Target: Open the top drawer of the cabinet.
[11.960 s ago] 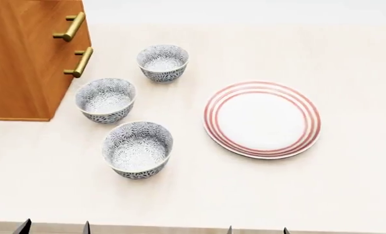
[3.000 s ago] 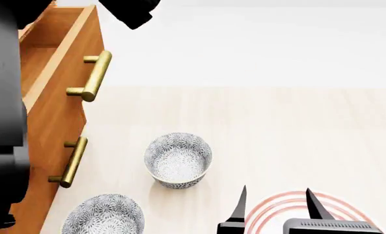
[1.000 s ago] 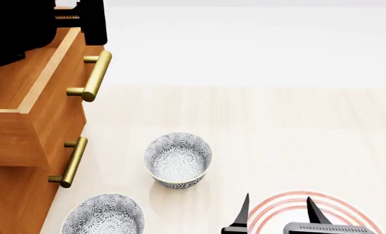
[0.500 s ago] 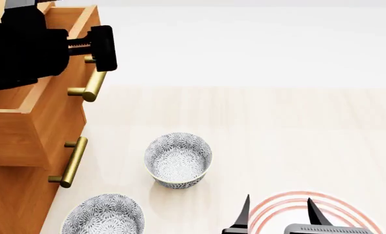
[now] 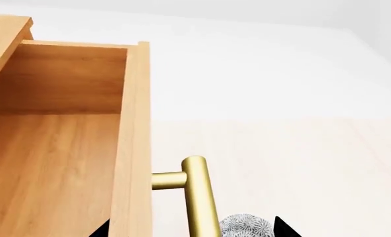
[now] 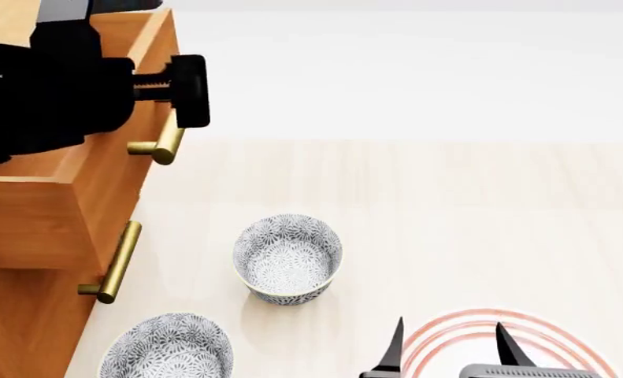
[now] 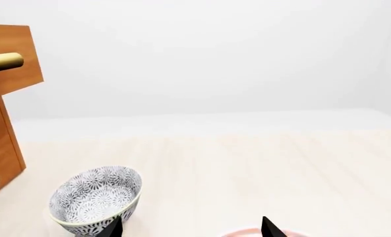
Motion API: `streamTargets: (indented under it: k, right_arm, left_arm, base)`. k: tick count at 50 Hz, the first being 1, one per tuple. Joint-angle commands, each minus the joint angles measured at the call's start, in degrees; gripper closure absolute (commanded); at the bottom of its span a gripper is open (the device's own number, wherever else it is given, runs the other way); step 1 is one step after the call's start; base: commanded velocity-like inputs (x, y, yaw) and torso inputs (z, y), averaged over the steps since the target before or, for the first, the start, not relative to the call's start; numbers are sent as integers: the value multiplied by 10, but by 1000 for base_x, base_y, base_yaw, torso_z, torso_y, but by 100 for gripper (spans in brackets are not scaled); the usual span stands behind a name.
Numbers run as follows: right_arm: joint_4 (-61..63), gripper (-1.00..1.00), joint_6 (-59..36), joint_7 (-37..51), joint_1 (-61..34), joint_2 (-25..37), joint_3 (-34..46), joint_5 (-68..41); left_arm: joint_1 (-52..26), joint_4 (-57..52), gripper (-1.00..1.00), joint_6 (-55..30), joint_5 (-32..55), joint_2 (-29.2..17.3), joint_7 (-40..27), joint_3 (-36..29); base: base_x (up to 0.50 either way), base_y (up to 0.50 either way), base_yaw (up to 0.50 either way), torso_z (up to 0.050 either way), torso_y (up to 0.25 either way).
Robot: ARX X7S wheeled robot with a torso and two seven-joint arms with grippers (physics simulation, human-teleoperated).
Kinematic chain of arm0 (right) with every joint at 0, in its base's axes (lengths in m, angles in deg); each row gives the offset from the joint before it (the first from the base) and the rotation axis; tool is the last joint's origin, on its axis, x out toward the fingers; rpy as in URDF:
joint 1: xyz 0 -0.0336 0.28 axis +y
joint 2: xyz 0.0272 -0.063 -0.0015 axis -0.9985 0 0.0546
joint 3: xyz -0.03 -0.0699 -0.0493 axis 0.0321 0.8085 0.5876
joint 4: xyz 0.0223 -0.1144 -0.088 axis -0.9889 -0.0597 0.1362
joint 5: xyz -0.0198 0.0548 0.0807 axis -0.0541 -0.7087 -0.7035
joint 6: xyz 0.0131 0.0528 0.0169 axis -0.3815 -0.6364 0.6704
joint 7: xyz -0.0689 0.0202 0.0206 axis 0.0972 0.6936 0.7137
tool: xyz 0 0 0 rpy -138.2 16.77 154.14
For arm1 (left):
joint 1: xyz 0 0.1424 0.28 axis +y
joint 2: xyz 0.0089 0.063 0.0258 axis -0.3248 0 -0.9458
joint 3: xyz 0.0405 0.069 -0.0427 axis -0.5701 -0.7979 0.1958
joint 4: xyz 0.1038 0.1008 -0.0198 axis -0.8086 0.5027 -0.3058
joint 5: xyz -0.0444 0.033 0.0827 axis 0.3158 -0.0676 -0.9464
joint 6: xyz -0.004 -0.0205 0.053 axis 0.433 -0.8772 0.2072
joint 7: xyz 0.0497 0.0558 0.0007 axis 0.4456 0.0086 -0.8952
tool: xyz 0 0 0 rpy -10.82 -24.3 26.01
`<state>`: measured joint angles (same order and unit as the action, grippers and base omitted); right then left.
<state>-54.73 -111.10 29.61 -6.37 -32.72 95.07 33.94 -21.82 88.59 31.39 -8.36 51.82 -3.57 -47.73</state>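
Note:
The cabinet [image 6: 27, 323] stands at the left of the head view. The top drawer [image 6: 106, 169] is pulled out and shows its plain wooden inside [image 5: 50, 163]. Its brass handle [image 6: 169, 142] also shows in the left wrist view [image 5: 198, 197]. My left gripper [image 6: 164, 98] is open. Its jaws stand wide apart, one on each side of the drawer front and handle [image 5: 192, 229], and do not clamp them. My right gripper [image 6: 448, 346] is open and empty, low over the table [image 7: 191, 228].
The second drawer's handle [image 6: 116, 264] is below. Two patterned bowls [image 6: 288, 258] [image 6: 169, 346] sit in front of the cabinet. A red-ringed plate [image 6: 427, 335] lies under my right gripper. Pale table [image 6: 448, 205] stretches to the right.
The top drawer has slid a little further out, to the right in the head view. My left gripper has moved with its handle. The right gripper has barely moved.

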Motion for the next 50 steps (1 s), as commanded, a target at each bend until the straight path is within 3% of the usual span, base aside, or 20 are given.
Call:
streamTargets:
  k: [1, 19, 29, 37, 50]
  right_arm:
    - [-3, -100, 4, -1, 2, 2, 2, 0]
    - [-37, -100, 24, -17, -4, -1, 4, -4]
    - [-37, -100, 23, -19, -2, 6, 4, -6]
    - [-44, -100, 27, -23, 0, 10, 5, -5]
    - [-57, -100, 34, -31, 0, 11, 14, -1]
  left_arm:
    - [20, -27, -100, -6, 213, 11, -18, -112]
    - [-1, -27, -100, 99, 678, 11, -85, -526]
    - [-17, -68, -100, 153, 859, 11, -102, -690]
    - [-23, -109, -100, 186, 935, 11, -113, -764]
    - [-22, -146, -100, 205, 970, 11, -124, -780]
  base:
    - [0, 0, 0, 0, 0]
    - [0, 0, 2, 0, 1]
    - [0, 0, 3, 0, 1]
    - [0, 0, 4, 0, 4]
    - [0, 0, 5, 0, 2]
